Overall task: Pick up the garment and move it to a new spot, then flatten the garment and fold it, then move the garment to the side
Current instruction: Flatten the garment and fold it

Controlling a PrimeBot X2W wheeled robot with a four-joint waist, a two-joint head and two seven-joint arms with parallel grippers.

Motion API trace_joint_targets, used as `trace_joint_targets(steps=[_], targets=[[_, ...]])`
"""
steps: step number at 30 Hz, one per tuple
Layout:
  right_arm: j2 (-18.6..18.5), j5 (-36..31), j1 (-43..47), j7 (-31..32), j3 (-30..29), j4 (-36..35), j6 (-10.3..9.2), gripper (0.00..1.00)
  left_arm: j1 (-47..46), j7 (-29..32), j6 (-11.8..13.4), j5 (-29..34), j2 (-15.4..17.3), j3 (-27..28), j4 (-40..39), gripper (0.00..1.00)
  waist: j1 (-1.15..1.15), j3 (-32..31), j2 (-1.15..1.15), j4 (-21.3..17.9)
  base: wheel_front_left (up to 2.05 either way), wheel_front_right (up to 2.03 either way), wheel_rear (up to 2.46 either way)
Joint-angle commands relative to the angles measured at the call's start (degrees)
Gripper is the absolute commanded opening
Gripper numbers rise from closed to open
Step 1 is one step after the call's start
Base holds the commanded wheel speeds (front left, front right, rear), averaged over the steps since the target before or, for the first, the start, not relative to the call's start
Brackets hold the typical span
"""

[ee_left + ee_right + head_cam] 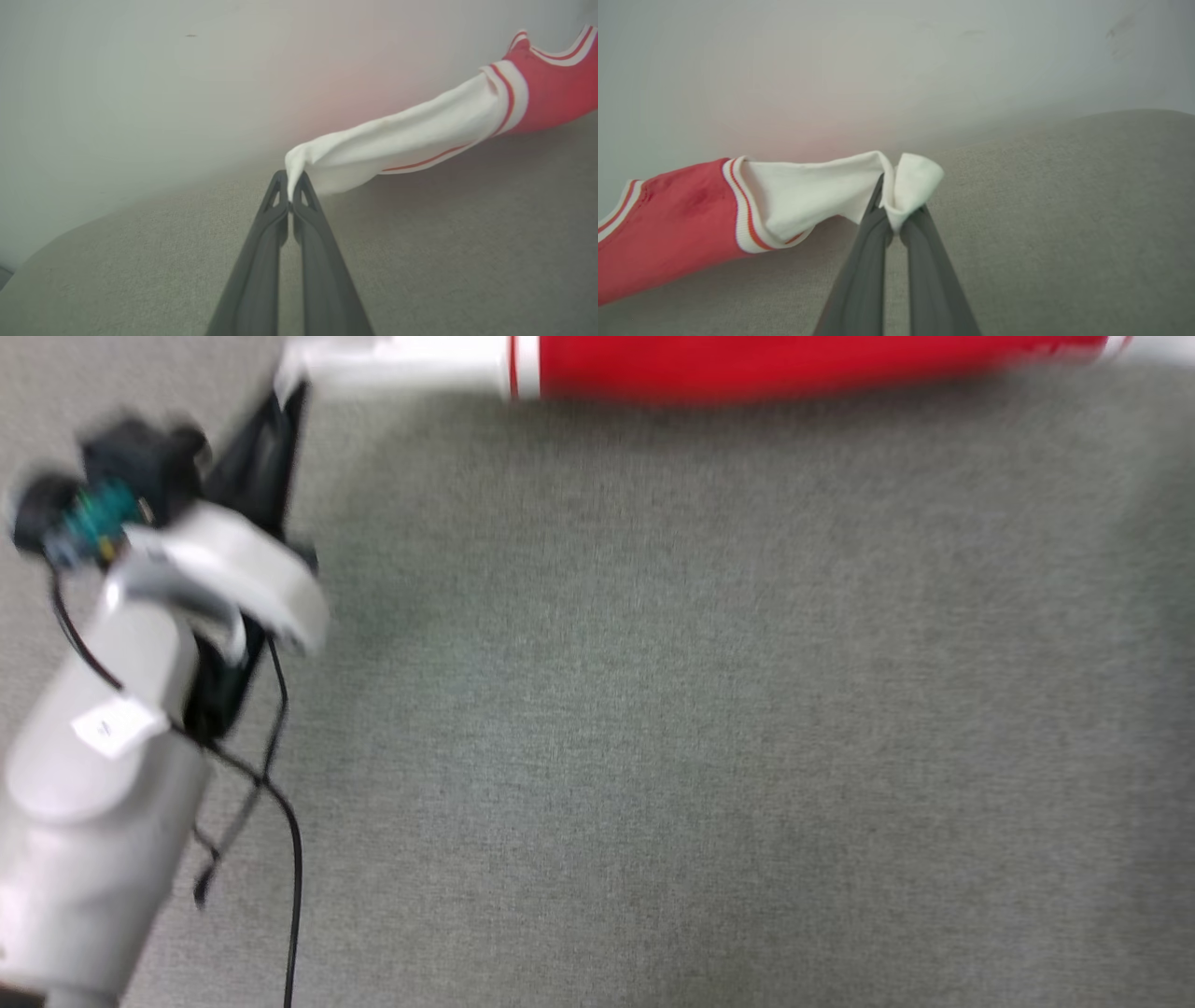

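Garment (747,364) hangs stretched over far side of surface (653,709), one white sleeve tip clamped in left pincer (290,184), other in right pincer (896,214); move-to-new-spot step likely in hand; next: lower evenly, then smooth flat

Left forearm (93,775): pale grey-white casing, rounded and smooth. A small white label (114,726) is stuck on it, print unreadable. Wrist shell (233,574): white, curved, glossy. Next to it sits a black module (140,462) with a teal part (98,513), both blurred. Thin black cables (297,868) loop out from the wrist and trail beside the casing.

Left gripper (290,184): two long dark grey fingers (252,280), matte and tapering, each with a triangular cut-out near the tip.

Right gripper (896,217): the same dark grey, with long, narrow, plain faces.
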Motion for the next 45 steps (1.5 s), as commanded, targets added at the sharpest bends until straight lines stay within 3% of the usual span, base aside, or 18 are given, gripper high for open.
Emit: trace_joint_targets(steps=[1,6,23,36,43,44,45], targets=[[-0.97,2.75,6.08,1.15,1.84,-1.79,-0.11,0.0,4.88,0.38,0.48,-0.92,0.66,-0.37,-0.84,0.0,0.01,-5.06,0.0,-0.57,0.0,0.0,0.0],[-3.2,8.8,18.68,4.27,7.0,-6.7,-0.11,0.0,14.71,1.9,1.07,-3.14,1.74,-1.22,-2.42,0.0,0.01,-9.21,0.0,-0.93,0.0,0.0,0.0],[-9.27,18.73,42.27,10.73,14.24,-14.71,-0.12,0.0,38.24,6.05,4.75,-9.66,4.0,-2.34,-8.59,0.0,0.01,-21.4,0.0,-1.44,0.0,0.0,0.0],[-12.19,26.17,59.96,26.57,10.31,-24.05,-0.11,0.0,53.5,15.01,7.71,-14.87,8.74,-4.11,-20.45,0.0,0.01,-25.16,0.0,-0.73,0.0,0.0,0.0],[-10.46,25.15,63.01,31.05,5.92,-27.94,-0.11,0.0,54.18,17.6,8.77,-14.35,9.88,-5.11,-26.16,0.0,0.01,-24.2,0.0,-0.71,0.0,0.0,0.0],[-10.45,24.67,62.84,31.9,5.15,-28.36,-0.11,0.55,53.89,18.18,8.84,-14.31,9.91,-5.44,-27.04,0.0,0.01,-23.91,0.0,-0.7,0.0,0.0,0.0],[-10.23,24.6,62.79,33.63,4.6,-28.41,-0.11,1.0,53.62,18.92,8.84,-14.04,9.94,-5.85,-27.92,0.0,0.01,-23.55,0.0,-0.66,0.0,0.0,0.0]])
